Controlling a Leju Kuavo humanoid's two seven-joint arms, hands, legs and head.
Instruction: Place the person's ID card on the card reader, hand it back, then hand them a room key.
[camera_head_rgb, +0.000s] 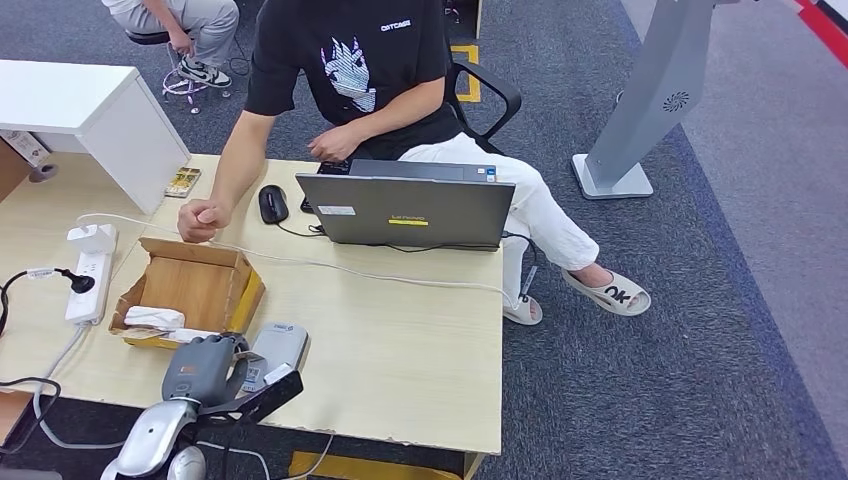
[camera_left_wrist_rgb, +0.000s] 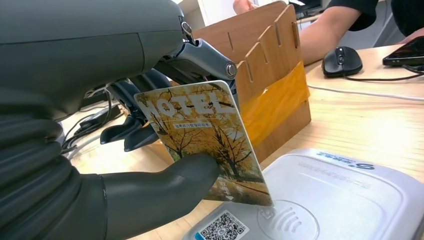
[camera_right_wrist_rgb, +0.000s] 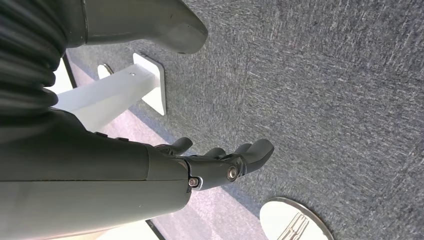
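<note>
Pale wood desk (camera_head_rgb: 400, 350), grey carpet (camera_head_rgb: 650, 380), left hand (camera_head_rgb: 205, 365) fingers pinching room key (camera_left_wrist_rgb: 210, 140) over card reader (camera_left_wrist_rgb: 340, 200), right hand (camera_right_wrist_rgb: 220, 162) fingers apart, empty.

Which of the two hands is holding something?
The left hand: it pinches the hotel card above the card reader. The right hand hangs over carpet, holding nothing.

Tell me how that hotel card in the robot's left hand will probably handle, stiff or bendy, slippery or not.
The hotel card looks flat and unbent while the left hand pinches it, so probably stiff plastic. Its glossy printed face suggests it could slip between smooth fingers. Being thin, it is likely very light.
</note>
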